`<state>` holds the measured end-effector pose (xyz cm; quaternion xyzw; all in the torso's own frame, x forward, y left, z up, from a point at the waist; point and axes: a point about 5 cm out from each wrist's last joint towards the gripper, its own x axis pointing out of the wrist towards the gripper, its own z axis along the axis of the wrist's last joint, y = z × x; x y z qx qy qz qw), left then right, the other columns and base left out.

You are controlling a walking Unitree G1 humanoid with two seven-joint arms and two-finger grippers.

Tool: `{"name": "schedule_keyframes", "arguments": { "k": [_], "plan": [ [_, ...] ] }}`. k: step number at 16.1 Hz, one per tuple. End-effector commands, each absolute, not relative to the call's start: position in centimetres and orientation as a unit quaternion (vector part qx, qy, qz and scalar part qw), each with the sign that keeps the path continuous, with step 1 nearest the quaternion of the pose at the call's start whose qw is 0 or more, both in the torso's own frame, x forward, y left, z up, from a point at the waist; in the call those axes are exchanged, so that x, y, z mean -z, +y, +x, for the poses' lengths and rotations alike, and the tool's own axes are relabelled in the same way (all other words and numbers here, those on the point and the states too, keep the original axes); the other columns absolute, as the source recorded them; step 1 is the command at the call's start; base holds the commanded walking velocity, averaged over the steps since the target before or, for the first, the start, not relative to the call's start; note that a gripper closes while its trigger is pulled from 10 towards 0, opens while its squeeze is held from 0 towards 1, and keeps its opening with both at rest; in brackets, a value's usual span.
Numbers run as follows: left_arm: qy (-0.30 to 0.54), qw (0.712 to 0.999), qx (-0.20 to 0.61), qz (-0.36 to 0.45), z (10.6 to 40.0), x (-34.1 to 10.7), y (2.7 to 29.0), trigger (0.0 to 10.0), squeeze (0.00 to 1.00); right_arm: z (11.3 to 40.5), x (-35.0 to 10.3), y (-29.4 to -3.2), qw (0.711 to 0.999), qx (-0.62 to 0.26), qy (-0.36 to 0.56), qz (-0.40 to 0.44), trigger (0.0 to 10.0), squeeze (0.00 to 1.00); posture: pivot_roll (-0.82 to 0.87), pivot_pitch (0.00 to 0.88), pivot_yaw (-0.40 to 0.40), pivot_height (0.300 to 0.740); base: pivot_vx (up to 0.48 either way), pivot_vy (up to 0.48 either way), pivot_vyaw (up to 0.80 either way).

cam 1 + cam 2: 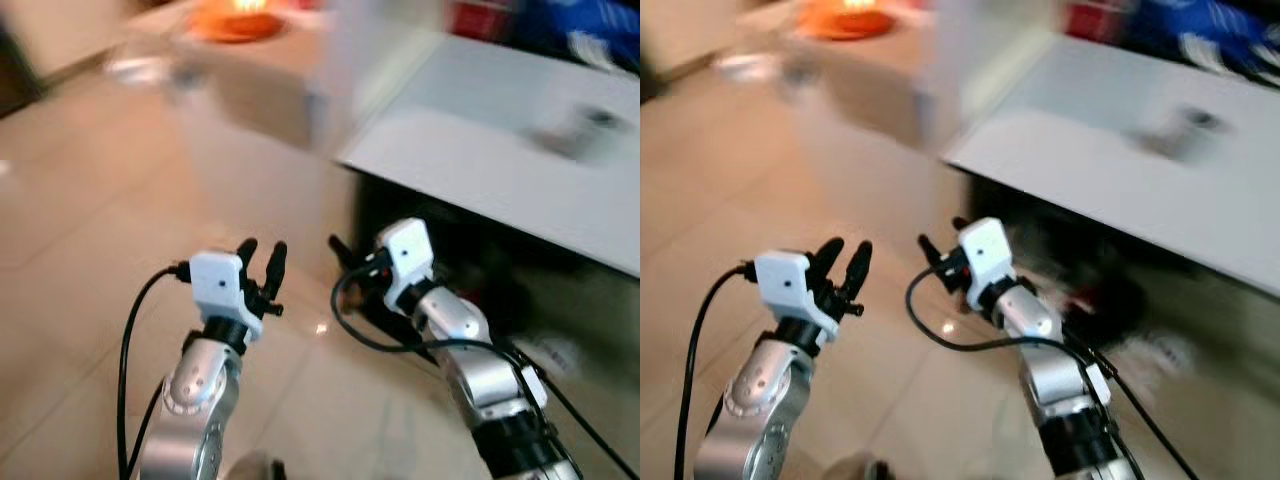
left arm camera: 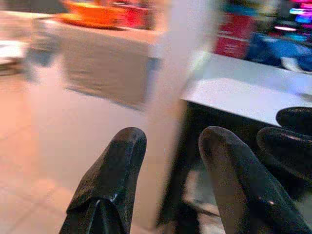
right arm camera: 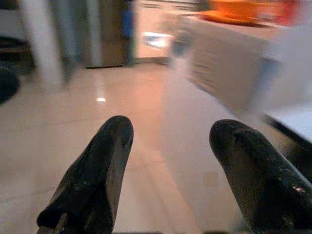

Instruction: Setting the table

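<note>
- The left gripper [image 1: 262, 262] is held up over the floor [image 1: 90, 230], near in the scene; its fingers are apart and hold nothing.
- The right gripper [image 3: 170, 170] is just beside it, at the near edge of the white table [image 1: 480, 160]; its fingers are wide apart and empty.
- The table stands to the right.
- A blurred small object [image 1: 585, 128] lies on the table, far right.
- An orange dish [image 1: 235, 20] sits on a far counter [image 1: 260, 85], left.

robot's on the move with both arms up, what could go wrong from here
The right gripper rides close to the edge of the low white table, so a turn could knock it. A black cable loops loose off that arm and might snag. Both eye views are blurred, so the small object on the table cannot be identified yet.
</note>
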<state>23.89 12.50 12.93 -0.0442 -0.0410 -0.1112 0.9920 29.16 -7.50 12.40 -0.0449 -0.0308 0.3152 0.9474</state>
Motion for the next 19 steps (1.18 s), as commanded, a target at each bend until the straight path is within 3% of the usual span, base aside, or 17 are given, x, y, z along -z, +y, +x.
{"name": "schedule_keyframes", "arguments": {
  "k": [1, 3, 7, 19],
  "plan": [
    [-0.035, 0.994, 0.1, -0.035, 23.8, -12.8, 13.1, 10.0, 0.0, 28.8, -12.3, -6.7, 0.945, -0.323, -0.031, -0.037, 10.0, 0.0, -0.06, 0.129, -0.004, 0.74, 0.48, 0.0, 0.0],
    [-0.034, 0.994, 0.099, -0.033, 23.8, -12.8, 13.2, 10.0, 0.0, 28.6, -12.2, -6.6, 0.94, -0.34, -0.024, -0.025, 10.0, 0.0, -0.06, 0.129, 0.0, 0.74, 0.48, 0.0, 0.0],
    [-0.032, 0.994, 0.099, -0.029, 23.9, -12.7, 13.4, 10.0, 0.0, 28.3, -12.1, -6.4, 0.936, -0.35, -0.026, -0.026, 10.0, 0.0, -0.06, 0.124, 0.0, 0.74, 0.48, 0.0, 0.8],
    [-0.048, 0.994, 0.095, -0.019, 25.0, -13.3, 13.9, 10.0, 0.0, 29.0, -13.0, -5.3, 0.93, -0.363, -0.052, -0.033, 10.0, 0.0, -0.05, 0.083, -0.004, 0.74, 0.48, 0.0, 0.0]
  ]
}}
